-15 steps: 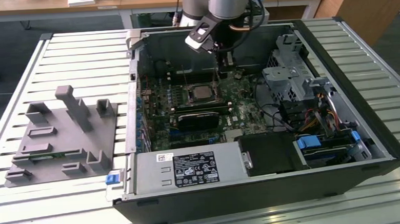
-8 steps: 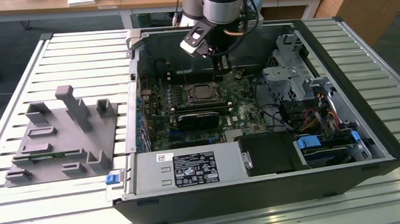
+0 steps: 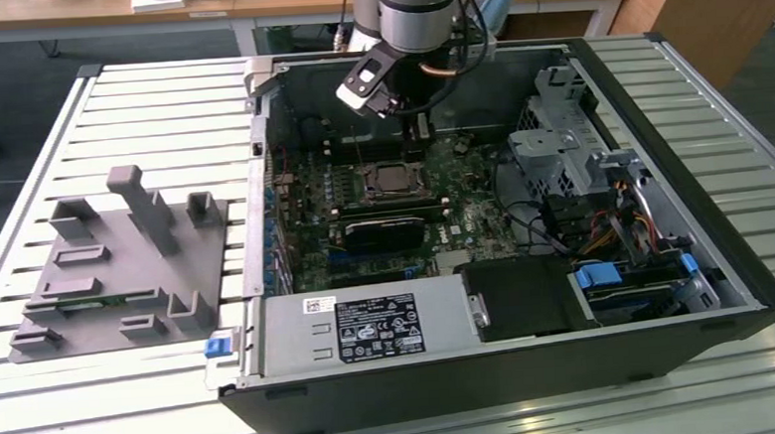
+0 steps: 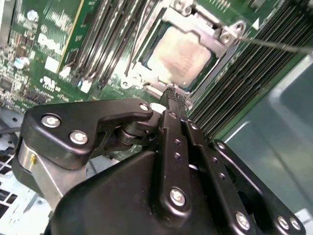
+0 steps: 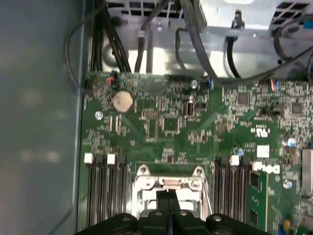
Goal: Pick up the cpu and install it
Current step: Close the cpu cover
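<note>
The cpu [image 3: 389, 180] lies flat in the motherboard socket inside the open computer case, its silver top facing up. In the second wrist view the cpu [image 4: 178, 56] sits within the metal socket frame [image 4: 222, 36]. My gripper [image 3: 418, 136] hangs just above the board beside the socket, toward the back of the case. Its black fingers [image 4: 168, 127] are pressed together with nothing between them, the tips [image 4: 172, 94] at the frame's edge. In the first wrist view the gripper [image 5: 168, 196] is shut over the socket frame [image 5: 142, 183].
The open computer case [image 3: 660, 93] lies on a slatted metal table. A power supply [image 3: 366, 327] fills its near side, a drive cage [image 3: 563, 148] and cables the exterior view's right. Memory slots [image 5: 105, 191] flank the socket. A grey tray [image 3: 111, 261] sits at the exterior view's left.
</note>
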{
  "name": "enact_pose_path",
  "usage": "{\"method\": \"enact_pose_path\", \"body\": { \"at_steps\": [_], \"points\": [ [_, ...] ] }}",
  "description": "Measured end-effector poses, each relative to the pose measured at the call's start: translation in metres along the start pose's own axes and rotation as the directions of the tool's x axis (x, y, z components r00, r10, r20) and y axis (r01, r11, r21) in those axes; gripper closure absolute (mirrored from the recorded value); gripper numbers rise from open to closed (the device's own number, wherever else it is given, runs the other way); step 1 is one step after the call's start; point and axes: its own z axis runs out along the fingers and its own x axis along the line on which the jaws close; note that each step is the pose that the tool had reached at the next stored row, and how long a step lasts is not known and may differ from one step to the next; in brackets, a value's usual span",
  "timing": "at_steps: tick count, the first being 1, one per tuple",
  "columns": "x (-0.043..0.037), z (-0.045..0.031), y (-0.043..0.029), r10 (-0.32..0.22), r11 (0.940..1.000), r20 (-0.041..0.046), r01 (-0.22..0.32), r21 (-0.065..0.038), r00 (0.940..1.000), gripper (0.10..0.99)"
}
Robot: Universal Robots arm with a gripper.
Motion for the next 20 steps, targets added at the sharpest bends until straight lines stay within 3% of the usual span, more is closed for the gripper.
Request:
{"method": "enact_pose_path", "body": {
  "at_steps": [10,20],
  "points": [
    [0.0006,0.0063,-0.0228,0.000,1.0000,-0.0001,0.000,0.000,1.0000,0.980],
    [0.0012,0.0166,-0.0385,0.000,1.0000,0.0000,0.000,0.000,1.0000,0.980]
  ]
}}
